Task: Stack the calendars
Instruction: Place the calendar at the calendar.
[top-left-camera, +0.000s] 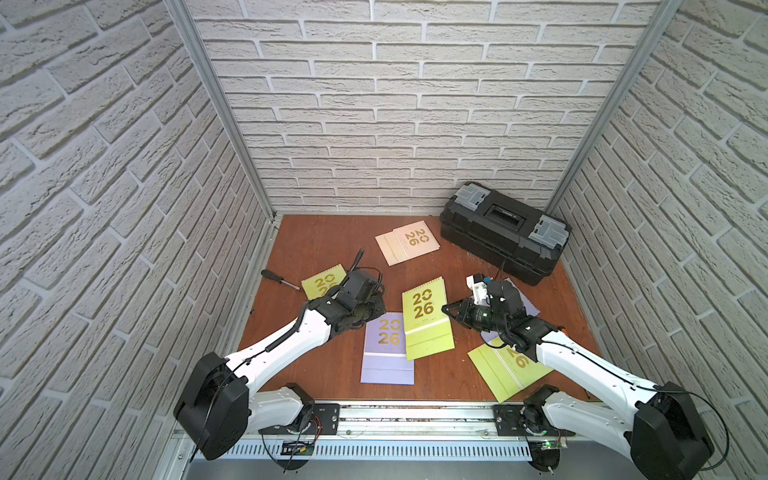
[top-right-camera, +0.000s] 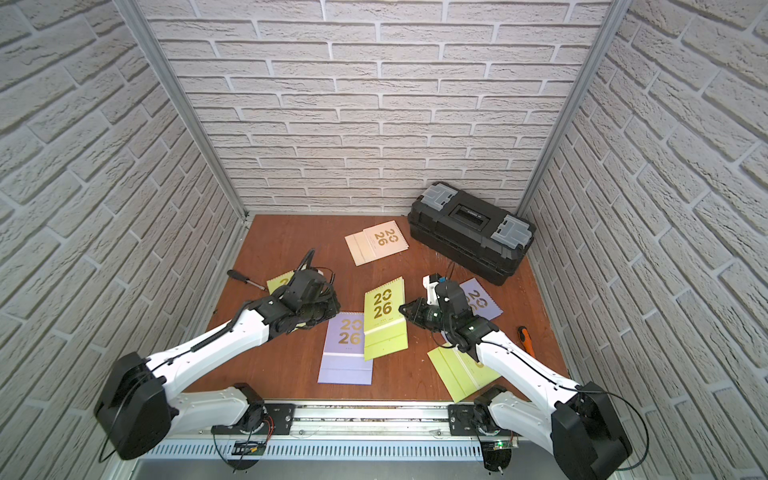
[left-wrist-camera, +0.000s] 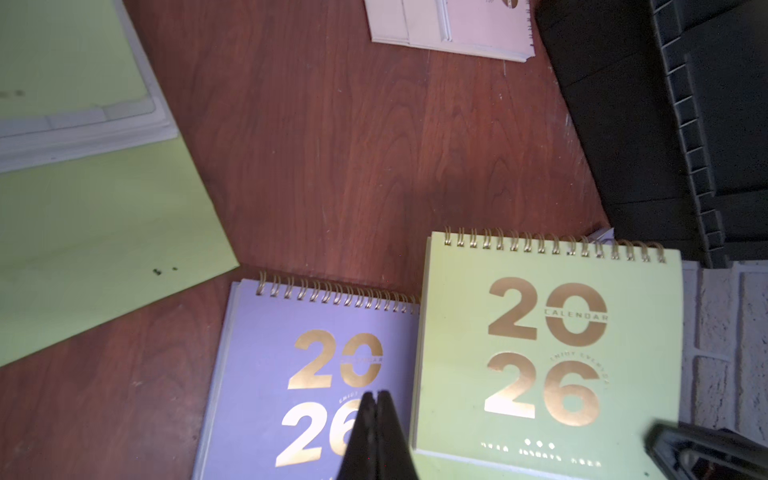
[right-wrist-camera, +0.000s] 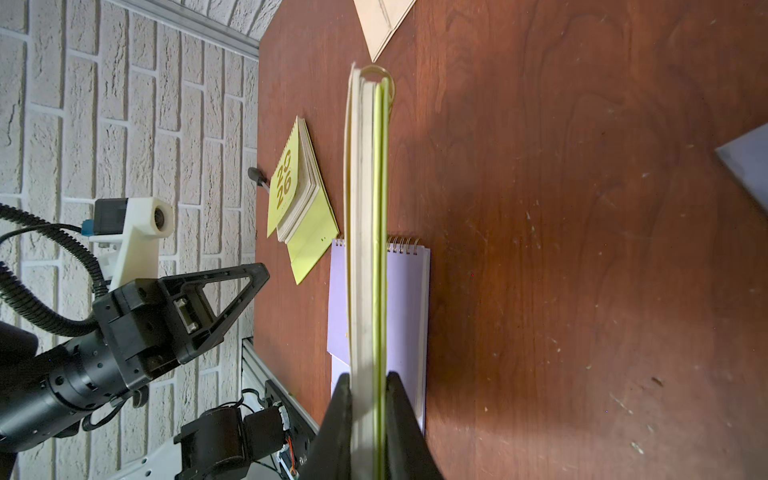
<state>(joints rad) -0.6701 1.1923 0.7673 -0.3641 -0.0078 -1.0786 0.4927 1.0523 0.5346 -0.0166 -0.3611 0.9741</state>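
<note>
Several calendars with gold "2026" covers lie on the wooden table. My right gripper (top-left-camera: 446, 309) (right-wrist-camera: 365, 376) is shut on the edge of a lime green calendar (top-left-camera: 426, 320) (right-wrist-camera: 365, 228), held tilted just above a lavender calendar (top-left-camera: 386, 349) (left-wrist-camera: 270, 353). My left gripper (left-wrist-camera: 376, 395) (top-left-camera: 370, 316) is shut and empty, hovering over that lavender cover. A second lime green calendar (top-left-camera: 322, 284) lies partly under the left arm. A cream calendar (top-left-camera: 409, 241) lies at the back. Another lavender calendar (top-right-camera: 478, 299) and a third green one (top-left-camera: 503, 370) lie partly hidden under the right arm.
A black toolbox (top-left-camera: 505, 232) stands at the back right corner. A black-handled screwdriver (top-left-camera: 278, 279) lies near the left wall. An orange-handled tool (top-right-camera: 525, 338) lies by the right wall. Brick-patterned walls close in three sides.
</note>
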